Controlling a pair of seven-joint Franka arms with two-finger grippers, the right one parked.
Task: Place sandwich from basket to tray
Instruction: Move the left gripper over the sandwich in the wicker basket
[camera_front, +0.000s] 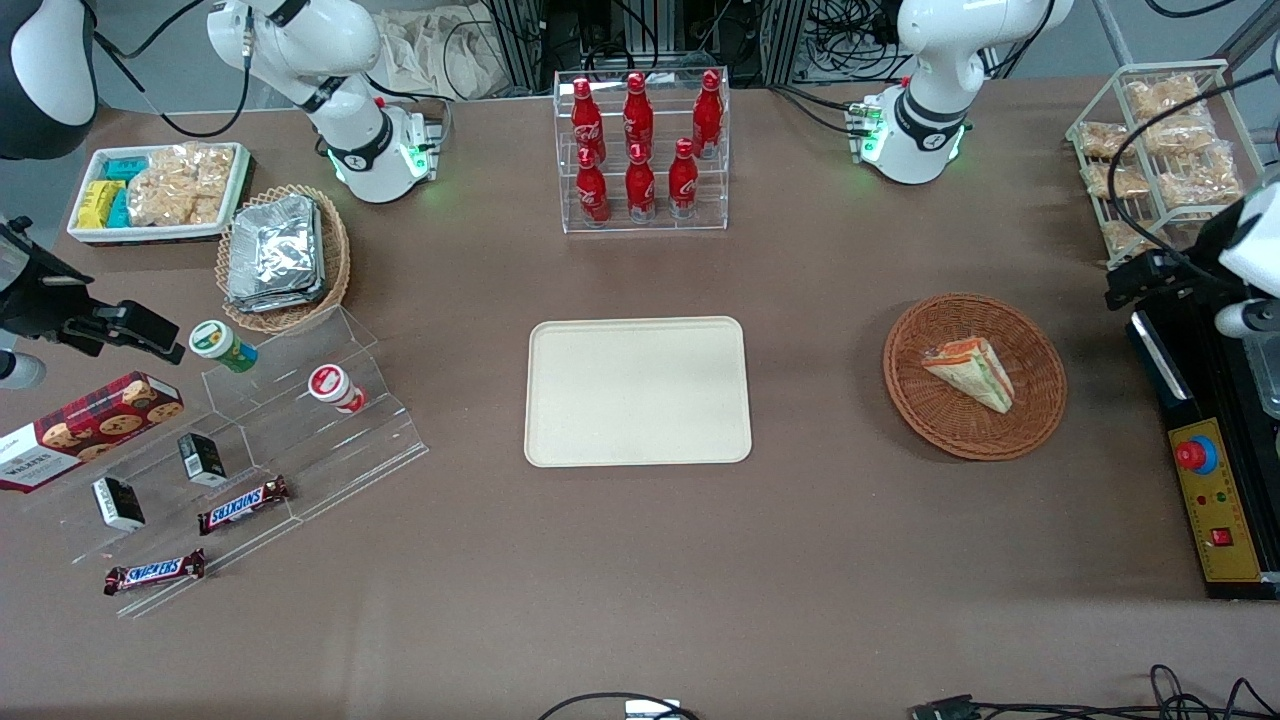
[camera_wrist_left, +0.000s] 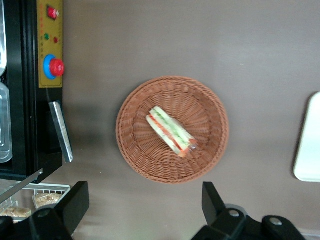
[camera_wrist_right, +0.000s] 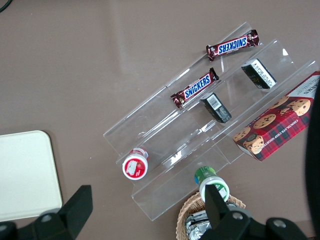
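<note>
A brown table (camera_front: 780, 560) fills the scene, cables trailing along its edges. The cream tray (camera_front: 638, 391) lies mid-table. Toward the working arm's end, the reddish-brown wicker basket (camera_wrist_left: 172, 129) holds the sandwich (camera_wrist_left: 171, 131), a clear-wrapped wedge showing pale bread with green and orange-red layers. The gripper (camera_wrist_left: 145, 210) hovers high above the basket's edge, fingers (camera_wrist_left: 75, 202) spread wide, holding nothing.
</note>
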